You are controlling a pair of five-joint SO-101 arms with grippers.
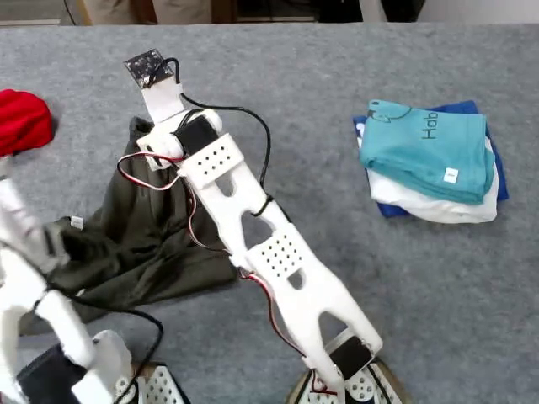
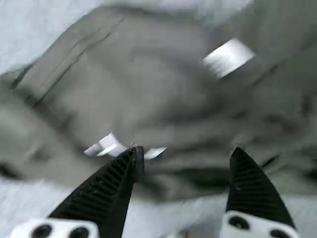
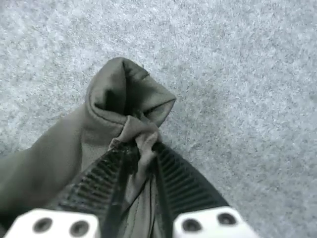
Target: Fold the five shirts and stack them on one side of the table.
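Right gripper (image 3: 141, 148) pinches a corner of the olive shirt (image 1: 135, 252), probably to fold it over. Left gripper (image 2: 185, 157) hangs above it, jaws apart.

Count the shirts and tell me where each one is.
5. A red shirt at the left edge; an olive shirt left of centre, pinched by the right gripper; a teal shirt atop a white shirt atop a blue shirt, stacked at right.

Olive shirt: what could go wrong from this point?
The right gripper pinches only a small bunch of the olive shirt at its edge, so it may slip out under a pull. The left gripper hangs open over the crumpled cloth; a one-sided pull could drag the shirt instead of spreading it.
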